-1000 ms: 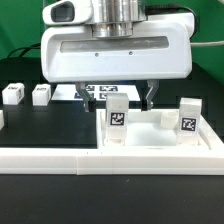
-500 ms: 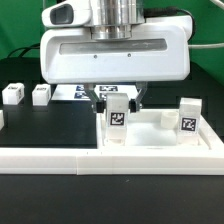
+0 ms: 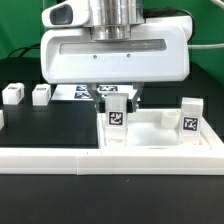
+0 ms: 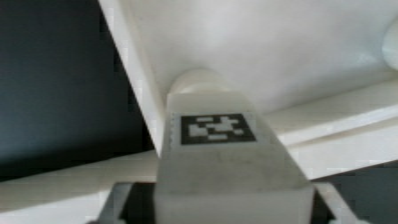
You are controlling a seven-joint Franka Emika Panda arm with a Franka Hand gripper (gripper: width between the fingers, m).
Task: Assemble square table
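- The gripper [image 3: 116, 99] hangs low over the slab [image 3: 152, 130], its dark fingers [image 3: 97, 98] pressed on either side of a leg [image 3: 117, 120]: jaws closed on the leg's top.
- That leg stands upright at the slab's corner on the exterior view's left. I cannot tell whether it sits in a hole.
- In the wrist view, the leg [image 4: 222, 135] shows its tag, with the slab's [image 4: 267, 50] white rim behind it.
- A second leg [image 3: 187, 117] stands upright near the slab's opposite corner.
- The slab lies by the black tabletop's [image 3: 50, 125] near edge, toward the corner on the exterior view's right, just behind a long white bar [image 3: 50, 157].
- Three loose legs [image 3: 40, 94] sit toward the edge on the exterior view's left, well apart from the slab.
- The marker board [image 3: 78, 90] lies flat toward the far edge.
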